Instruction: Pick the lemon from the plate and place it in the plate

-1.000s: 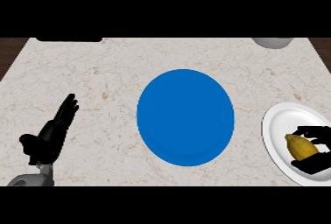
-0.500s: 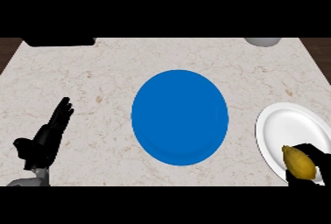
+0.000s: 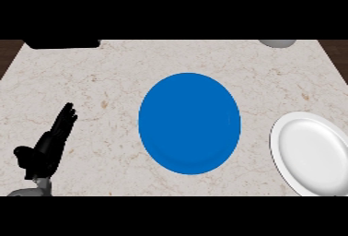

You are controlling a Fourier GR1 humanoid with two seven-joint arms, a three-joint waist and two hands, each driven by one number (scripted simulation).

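The blue plate [image 3: 189, 123] sits mid-table [image 3: 102, 78], open marble around it. At four o'clock, the white plate [image 3: 314, 159] meets the edge, lemon unseen, possibly off-frame. At eight o'clock, the left hand [image 3: 45, 148] rests, fingers straight, pressed together.

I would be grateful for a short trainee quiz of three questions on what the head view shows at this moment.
1. True or false: a lemon lies on the white plate.
2. Which plate lies nearer the middle of the counter? A) the blue plate B) the white plate
3. Fill in: the left hand, near the view's lower left, rests with its fingers ____.

Key
1. False: no lemon shows on the white plate or anywhere else in the view, and the right hand is out of view too.
2. A: the white plate lies at the right edge.
3. Straight: the hand holds nothing.
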